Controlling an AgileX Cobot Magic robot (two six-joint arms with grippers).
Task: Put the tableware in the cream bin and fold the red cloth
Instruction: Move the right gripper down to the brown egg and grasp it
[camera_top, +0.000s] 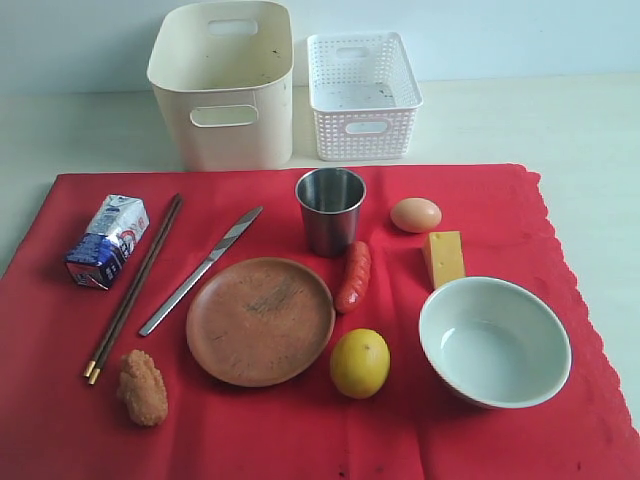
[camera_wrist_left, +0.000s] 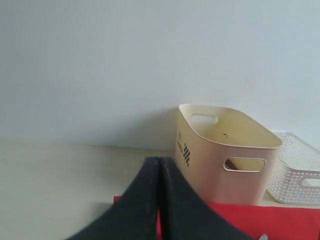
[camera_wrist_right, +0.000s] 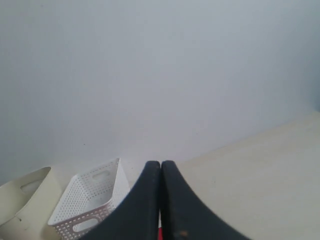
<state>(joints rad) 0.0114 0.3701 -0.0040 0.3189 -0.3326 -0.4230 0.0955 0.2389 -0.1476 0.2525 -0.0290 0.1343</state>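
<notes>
Pale table (camera_top: 560, 120), blank wall (camera_top: 500, 30) behind. We saw nothing binned: cup (camera_top: 330, 210), plate (camera_top: 260, 320), bowl (camera_top: 495, 340), knife (camera_top: 200, 272) and chopsticks (camera_top: 132, 290) all sat on the red cloth (camera_top: 60, 400), cream bin (camera_top: 225, 130) at 11 o'clock from the cup. Left gripper (camera_wrist_left: 159, 161) and right gripper (camera_wrist_right: 160, 164) were each pressed together, empty. Next, we judged: open one, grab the cup.

The left gripper (camera_wrist_left: 159, 162) has two matte black fingers (camera_wrist_left: 190, 215), broad-based, curving to narrow tips; the right gripper (camera_wrist_right: 160, 164) looks alike, with a small brown speck.
</notes>
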